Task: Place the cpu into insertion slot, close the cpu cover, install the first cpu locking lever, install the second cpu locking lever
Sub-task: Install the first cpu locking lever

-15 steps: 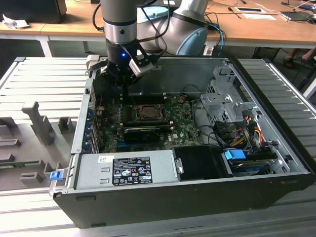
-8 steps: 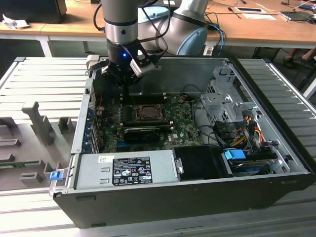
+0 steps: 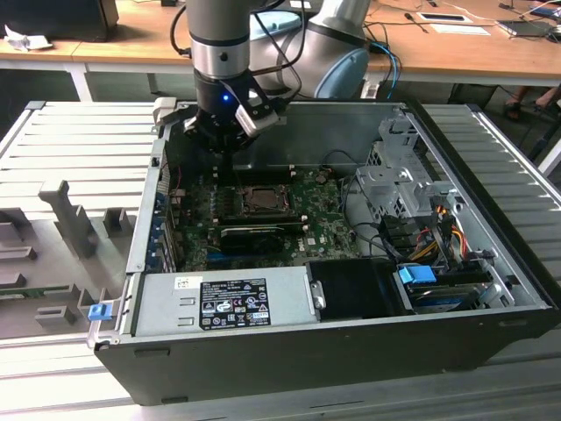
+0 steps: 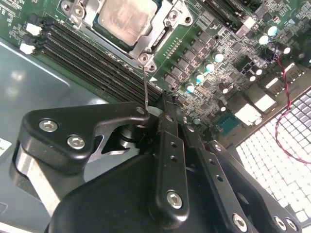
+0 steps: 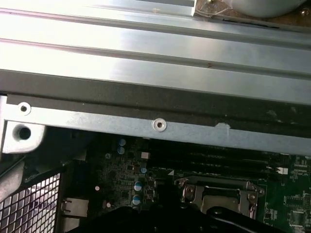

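Cpu (image 4: 124,19) seated, cpu cover (image 4: 158,41) down over it, upper centre of second wrist view. My tool (image 4: 154,109) pinched shut on thin locking lever (image 4: 145,85); I judge levers left to latch.

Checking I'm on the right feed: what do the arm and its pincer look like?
The silver-grey tubular arm has a black wrist band with a small blue light and a pale blue joint cap. The matte black pincer is built of flat linkage plates joined by silver screws.
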Tool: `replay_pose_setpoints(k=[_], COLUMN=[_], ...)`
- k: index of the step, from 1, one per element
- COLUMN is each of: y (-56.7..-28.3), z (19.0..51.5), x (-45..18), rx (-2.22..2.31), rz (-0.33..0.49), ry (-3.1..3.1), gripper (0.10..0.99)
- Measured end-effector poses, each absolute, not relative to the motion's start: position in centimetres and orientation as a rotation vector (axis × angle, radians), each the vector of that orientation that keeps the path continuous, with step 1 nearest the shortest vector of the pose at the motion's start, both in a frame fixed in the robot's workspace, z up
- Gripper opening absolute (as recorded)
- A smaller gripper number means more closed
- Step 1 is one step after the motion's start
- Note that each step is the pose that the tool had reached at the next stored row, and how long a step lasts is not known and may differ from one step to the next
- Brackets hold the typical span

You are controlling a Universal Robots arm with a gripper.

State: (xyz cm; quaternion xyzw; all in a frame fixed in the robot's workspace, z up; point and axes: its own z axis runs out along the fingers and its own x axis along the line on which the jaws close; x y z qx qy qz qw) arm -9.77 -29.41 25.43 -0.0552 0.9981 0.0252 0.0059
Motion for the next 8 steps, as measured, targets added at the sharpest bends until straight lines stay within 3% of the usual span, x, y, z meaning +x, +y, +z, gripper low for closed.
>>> replay_pose_setpoints(k=[8], y=[-29.41], z=[25.34], x=[-9.30], rx=[-0.173], rz=[0.079], ry=[3.124], gripper=[0.106])
